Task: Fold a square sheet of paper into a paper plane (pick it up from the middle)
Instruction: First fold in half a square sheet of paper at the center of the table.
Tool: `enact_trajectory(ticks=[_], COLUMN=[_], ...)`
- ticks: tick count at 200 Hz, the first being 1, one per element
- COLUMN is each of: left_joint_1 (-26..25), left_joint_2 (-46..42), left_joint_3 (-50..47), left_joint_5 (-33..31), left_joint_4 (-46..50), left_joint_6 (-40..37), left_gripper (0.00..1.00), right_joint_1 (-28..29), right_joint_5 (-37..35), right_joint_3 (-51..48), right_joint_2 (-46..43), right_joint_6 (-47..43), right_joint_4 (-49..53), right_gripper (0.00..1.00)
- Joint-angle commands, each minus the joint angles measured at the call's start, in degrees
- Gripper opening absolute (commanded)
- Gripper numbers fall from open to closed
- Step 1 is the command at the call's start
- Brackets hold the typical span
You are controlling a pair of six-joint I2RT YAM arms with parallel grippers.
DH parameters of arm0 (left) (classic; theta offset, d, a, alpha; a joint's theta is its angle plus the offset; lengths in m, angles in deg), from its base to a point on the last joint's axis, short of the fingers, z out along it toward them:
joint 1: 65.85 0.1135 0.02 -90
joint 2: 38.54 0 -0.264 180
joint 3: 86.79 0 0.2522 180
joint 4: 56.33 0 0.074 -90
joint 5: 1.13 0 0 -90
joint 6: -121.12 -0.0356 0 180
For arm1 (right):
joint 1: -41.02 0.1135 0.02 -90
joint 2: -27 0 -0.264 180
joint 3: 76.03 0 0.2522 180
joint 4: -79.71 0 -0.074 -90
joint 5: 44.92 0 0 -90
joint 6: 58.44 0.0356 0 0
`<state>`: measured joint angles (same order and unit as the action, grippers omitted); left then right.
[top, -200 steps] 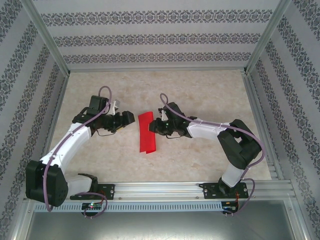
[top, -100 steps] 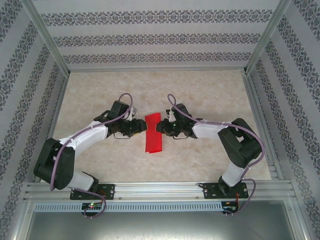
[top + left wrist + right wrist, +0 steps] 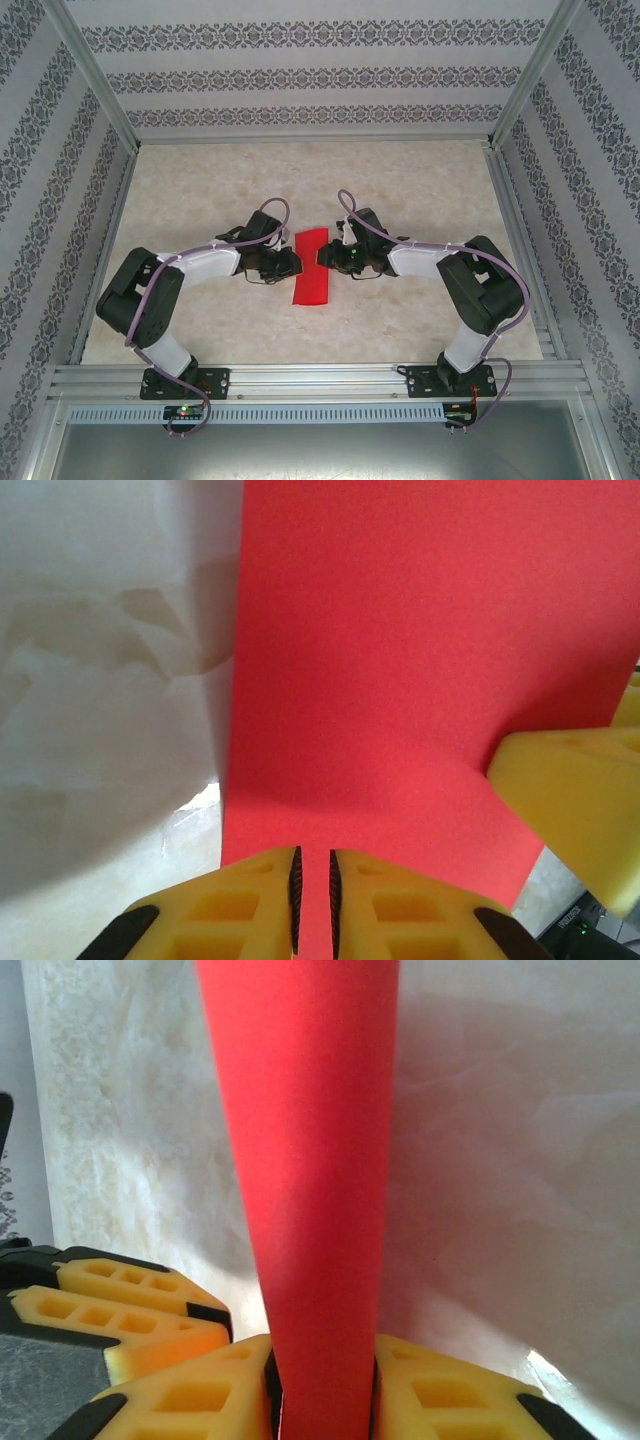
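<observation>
- Swinging inward over the last second, the left arm has brought the left gripper [image 3: 292, 265] against the red paper [image 3: 312, 275], which it earlier stood clear of.
- Its 2 yellow fingers stand almost together, the paper's red face showing beyond the narrow slit between them.
- From the opposite side, the right gripper [image 3: 322, 257] clamps the same strip, which bulges up between its 2 fingers.
- Held by the right gripper only, the paper sits over the middle of the marbled table [image 3: 420, 180]; whether it touches the surface cannot be told.
- Patterned walls [image 3: 300, 80] close the far end.
</observation>
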<state>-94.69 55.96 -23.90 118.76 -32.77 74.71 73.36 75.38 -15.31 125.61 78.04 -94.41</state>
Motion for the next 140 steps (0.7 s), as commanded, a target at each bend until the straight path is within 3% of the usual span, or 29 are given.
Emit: enact_trajectory(ticks=[1, 57, 107, 140], left_joint_1=[-1.5, -2.6, -3.1, -3.4], left_joint_2=[2.2, 5.7, 7.1, 7.5], left_joint_3=[2.2, 3.7, 4.0, 4.2], left_joint_5=[-0.8, -0.7, -0.1, 0.3], left_joint_4=[-2.0, -2.0, -2.9, -3.7], left_joint_6=[-0.4, -0.8, -0.8, -0.4], left_gripper=[0.18, 0.17, 0.17, 0.17], right_joint_1=[-0.8, -0.9, -0.4, 0.7], right_joint_5=[-0.7, -3.7, -9.4, -10.0], right_joint_3=[-0.7, -0.5, 0.3, 0.3], right_joint_2=[-0.6, -2.2, -6.1, -6.0], right_joint_6=[-2.2, -4.0, -6.6, -5.3], right_joint_4=[1.8, 6.0, 13.8, 14.6], right_gripper=[0.30, 0.35, 0.52, 0.53])
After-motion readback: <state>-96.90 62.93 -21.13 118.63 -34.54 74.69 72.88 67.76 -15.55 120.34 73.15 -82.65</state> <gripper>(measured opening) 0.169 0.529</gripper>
